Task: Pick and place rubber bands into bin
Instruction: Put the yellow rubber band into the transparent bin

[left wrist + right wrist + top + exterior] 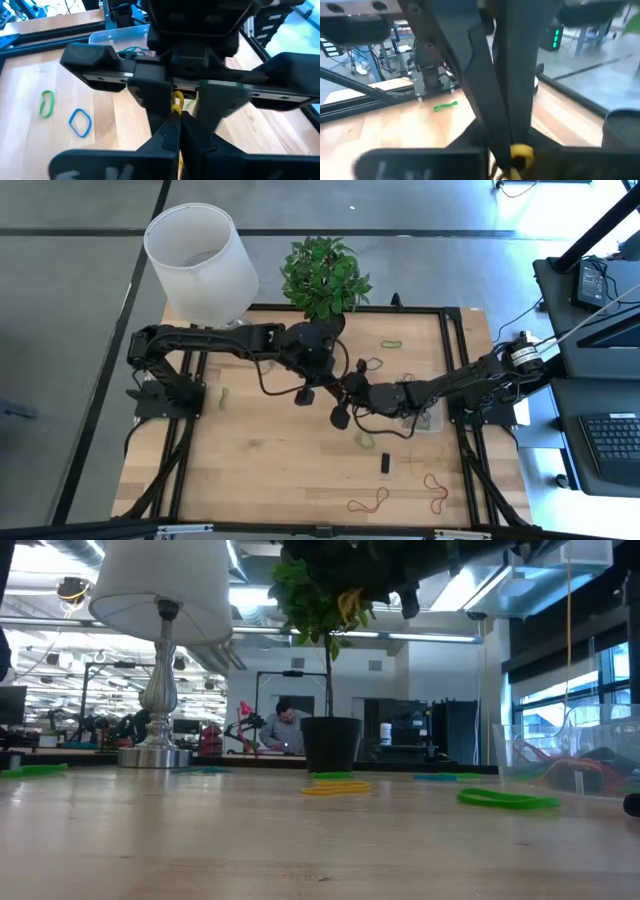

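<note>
Both grippers meet high above the table's middle. My left gripper point(332, 381) point(178, 120) is shut on a yellow rubber band point(176, 105). My right gripper point(360, 392) faces it from the right, nearly shut, one finger point(160, 95) on each side of the band and of the left fingertips. The low view shows the yellow rubber band point(350, 605) dangling under the dark grippers. The bin point(425, 418) point(560, 755) point(115, 37), a clear tray with several bands in it, sits under the right arm. Loose bands lie around: green point(390, 343), red point(367, 500), green point(46, 103), blue point(80, 122). My left gripper pinches the yellow rubber band point(522, 152) between its two shut fingers, at their free ends. The fingers come at it from the table's left. The band is lifted clear of the table, and a short slack loop point(350, 605) hangs below the fingers.
A white-shaded lamp point(200, 260) and a potted plant point(322, 275) stand at the far edge. A small black block lies on the near half. More bands rest on the wood: yellow and green point(335, 786), green point(495, 800). A person sits in the room behind point(285, 725).
</note>
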Motion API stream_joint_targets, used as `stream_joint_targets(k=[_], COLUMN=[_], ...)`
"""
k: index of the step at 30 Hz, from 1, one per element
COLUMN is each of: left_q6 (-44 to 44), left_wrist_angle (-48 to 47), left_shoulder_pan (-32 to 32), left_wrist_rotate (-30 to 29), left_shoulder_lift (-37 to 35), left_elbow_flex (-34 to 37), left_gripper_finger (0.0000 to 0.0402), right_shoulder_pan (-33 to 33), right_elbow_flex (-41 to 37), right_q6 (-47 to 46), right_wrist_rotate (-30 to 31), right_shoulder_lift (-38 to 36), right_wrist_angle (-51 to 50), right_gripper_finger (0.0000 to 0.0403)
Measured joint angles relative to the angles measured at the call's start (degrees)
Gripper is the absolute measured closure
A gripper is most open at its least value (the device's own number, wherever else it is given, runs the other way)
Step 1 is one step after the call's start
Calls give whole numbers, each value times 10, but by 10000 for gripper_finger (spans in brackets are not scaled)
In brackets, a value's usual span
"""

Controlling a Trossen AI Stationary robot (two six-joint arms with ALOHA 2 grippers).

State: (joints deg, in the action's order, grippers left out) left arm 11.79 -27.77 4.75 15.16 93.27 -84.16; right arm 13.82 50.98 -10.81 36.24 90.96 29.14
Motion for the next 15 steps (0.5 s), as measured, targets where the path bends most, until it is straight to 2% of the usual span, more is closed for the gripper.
stream_joint_targets(k=[2, 7, 12, 15], left_q6=[2, -1, -1, 9], left_wrist_angle=[-1, 4, 8, 6], left_shoulder_pan=[4, 14, 15, 15], left_wrist_rotate=[1, 0, -15, -33], left_shoulder_lift=[0, 0, -3, -3], left_elbow_flex=[0, 0, 0, 0], left_gripper_finger=[399, 398, 396, 386], right_shoulder_pan=[0, -1, 0, 0], right_elbow_flex=[0, 0, 0, 0], right_q6=[-19, -42, -42, -42], right_wrist_rotate=[-1, 8, 3, 3], right_shoulder_lift=[0, -1, 0, 0], right_wrist_angle=[-14, -19, -23, -29], right_gripper_finger=[386, 371, 398, 395])
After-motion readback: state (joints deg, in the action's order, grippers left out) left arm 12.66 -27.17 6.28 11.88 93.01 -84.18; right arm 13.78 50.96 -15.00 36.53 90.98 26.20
